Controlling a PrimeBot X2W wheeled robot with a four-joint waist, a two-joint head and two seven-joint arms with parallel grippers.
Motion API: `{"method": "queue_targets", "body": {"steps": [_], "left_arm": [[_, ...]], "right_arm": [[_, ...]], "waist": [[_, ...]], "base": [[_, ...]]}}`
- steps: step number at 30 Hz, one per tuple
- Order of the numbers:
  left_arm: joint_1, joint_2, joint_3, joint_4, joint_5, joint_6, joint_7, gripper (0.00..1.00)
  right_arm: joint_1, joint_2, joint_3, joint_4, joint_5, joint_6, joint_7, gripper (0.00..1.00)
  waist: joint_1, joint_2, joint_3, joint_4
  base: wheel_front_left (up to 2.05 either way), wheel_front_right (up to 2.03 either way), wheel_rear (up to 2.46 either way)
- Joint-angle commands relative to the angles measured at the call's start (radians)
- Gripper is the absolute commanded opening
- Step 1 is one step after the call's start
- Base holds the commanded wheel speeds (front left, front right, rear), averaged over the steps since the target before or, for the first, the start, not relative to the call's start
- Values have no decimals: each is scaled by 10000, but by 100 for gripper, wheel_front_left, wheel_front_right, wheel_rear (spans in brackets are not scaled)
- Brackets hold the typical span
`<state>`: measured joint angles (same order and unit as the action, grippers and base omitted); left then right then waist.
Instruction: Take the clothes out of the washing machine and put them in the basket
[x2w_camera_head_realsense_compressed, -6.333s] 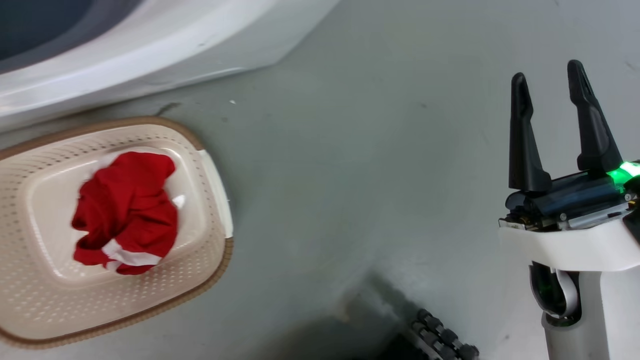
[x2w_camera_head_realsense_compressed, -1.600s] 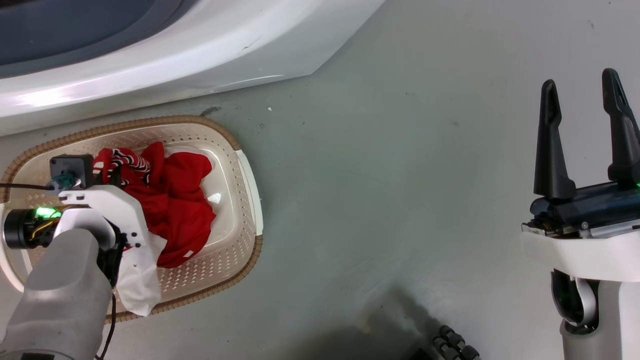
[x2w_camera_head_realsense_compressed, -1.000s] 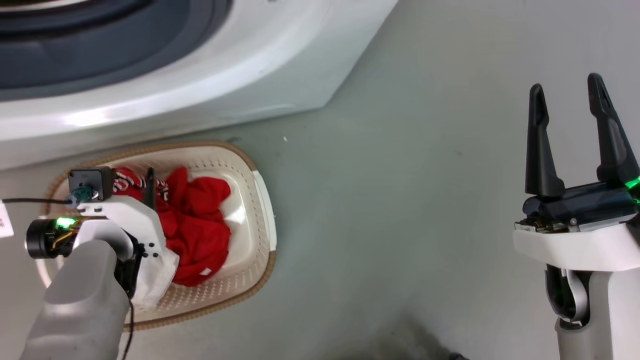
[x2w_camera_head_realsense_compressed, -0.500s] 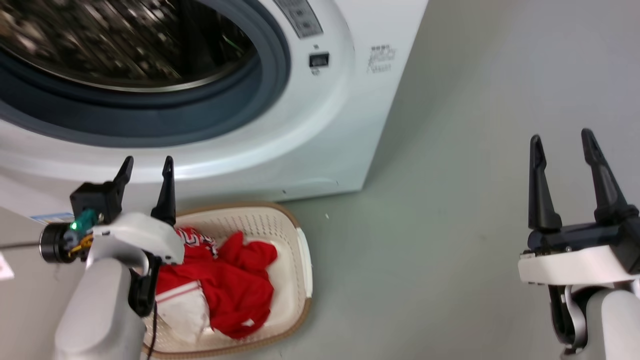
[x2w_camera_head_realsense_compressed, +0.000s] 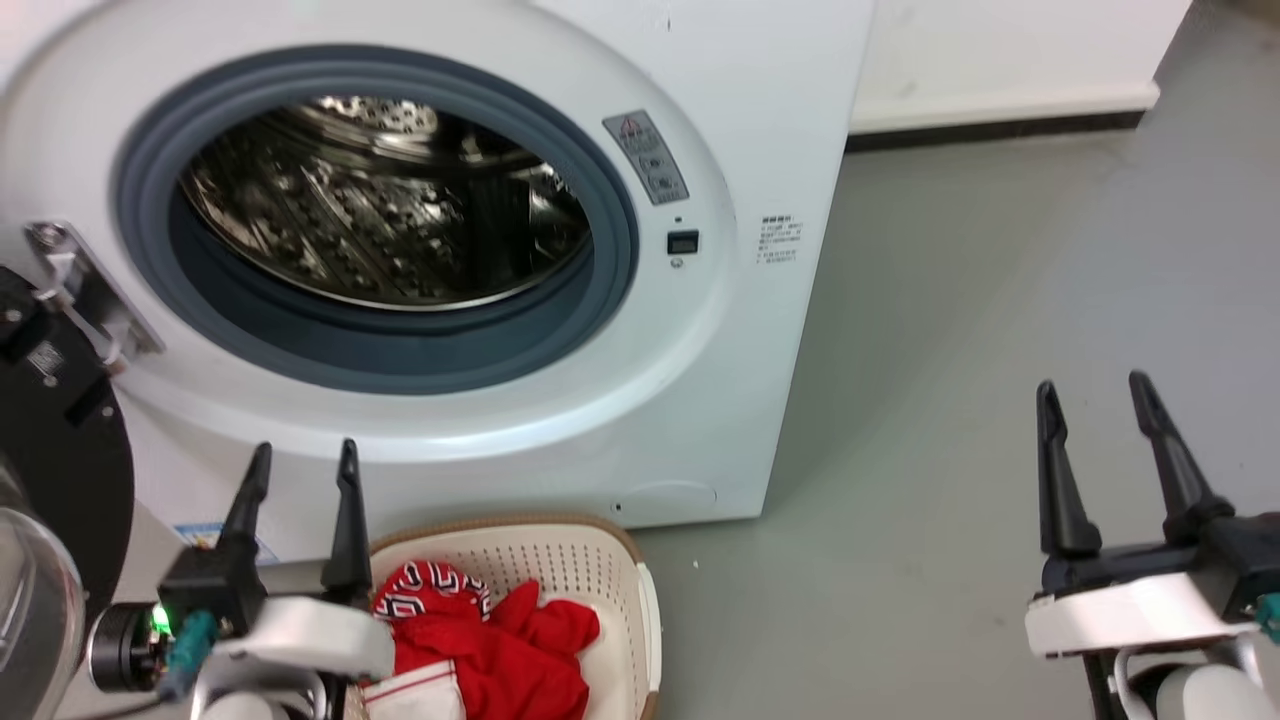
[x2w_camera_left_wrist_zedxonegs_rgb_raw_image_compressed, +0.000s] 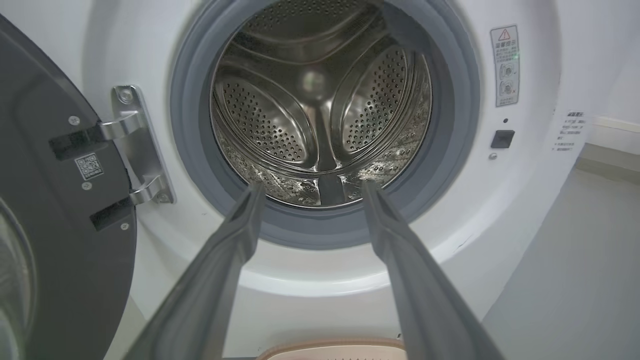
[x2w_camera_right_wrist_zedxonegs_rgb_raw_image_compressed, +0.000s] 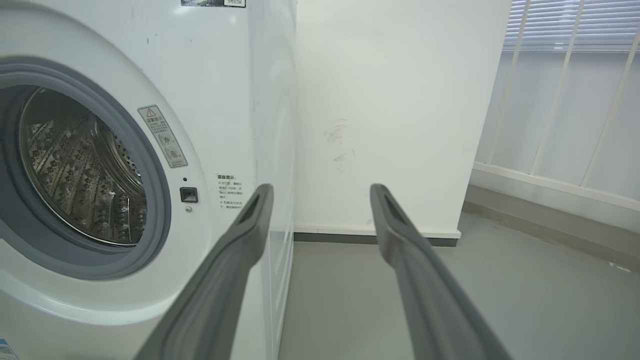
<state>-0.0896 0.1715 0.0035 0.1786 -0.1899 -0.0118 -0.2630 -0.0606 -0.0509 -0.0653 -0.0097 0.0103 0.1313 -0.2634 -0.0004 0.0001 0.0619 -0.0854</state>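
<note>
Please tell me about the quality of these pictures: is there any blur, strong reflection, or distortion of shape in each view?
Head view: slightly blurred, with bright reflections on the steel drum. Left wrist view: the washing machine is clear, the left gripper fingers soft and out of focus, and wide-angle bending curves the door. Right wrist view: the right gripper fingers are blurred, the wall evenly lit.

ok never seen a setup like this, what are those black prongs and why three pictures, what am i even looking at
The black prongs are a robot's two grippers, its hands. The head view looks down from its head: left gripper and right gripper, both open and holding nothing. The other two pictures come from cameras on each wrist, looking along the fingers. Ahead stands the washing machine, door open, no clothing visible in the steel drum. On the floor below it, the basket holds the red clothes.
</note>
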Motion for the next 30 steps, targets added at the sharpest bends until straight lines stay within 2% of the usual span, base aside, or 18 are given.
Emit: {"method": "queue_targets", "body": {"steps": [1,8,12,30], "left_arm": [[330,-91,11,-369,321,137,-26,100],[1355,-550,267,-1425,851,370,-26,100],[1583,-659,211,-1707,1102,330,-26,100],[1822,-995,83,-1767,1443,315,-26,100]], "right_arm": [[215,12,32,36,53,-11,-21,100],[541,14,180,170,286,-11,-21,100],[773,14,261,318,318,-11,-21,100],[860,14,332,654,285,-11,-21,100]], "waist": [[4,-1,-290,44],[4,-1,-540,-12],[4,-1,-615,-23],[4,-1,-660,-70]], "base": [[0,0,0],[0,0,0],[0,0,0],[0,0,0]]}}
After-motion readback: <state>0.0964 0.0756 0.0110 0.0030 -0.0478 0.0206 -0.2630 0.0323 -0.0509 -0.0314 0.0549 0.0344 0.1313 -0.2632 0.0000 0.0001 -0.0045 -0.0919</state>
